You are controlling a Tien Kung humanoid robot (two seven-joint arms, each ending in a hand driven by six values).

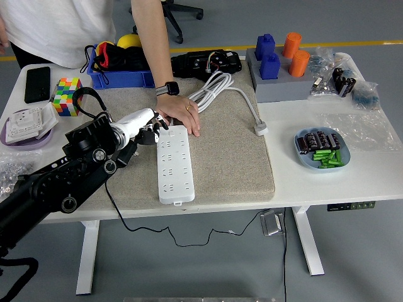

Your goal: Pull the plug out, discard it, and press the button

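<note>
The left hand (pixel 151 126), fingers loosely spread and holding nothing, hovers at the far left corner of the white power strip (pixel 172 163). Its long axis runs toward the worktop's near edge. A person's hand (pixel 178 113) steadies that far end.

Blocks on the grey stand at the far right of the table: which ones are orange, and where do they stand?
The two round orange blocks stand on the right side of the grey stand; the two blue blocks stand to their left.
</note>
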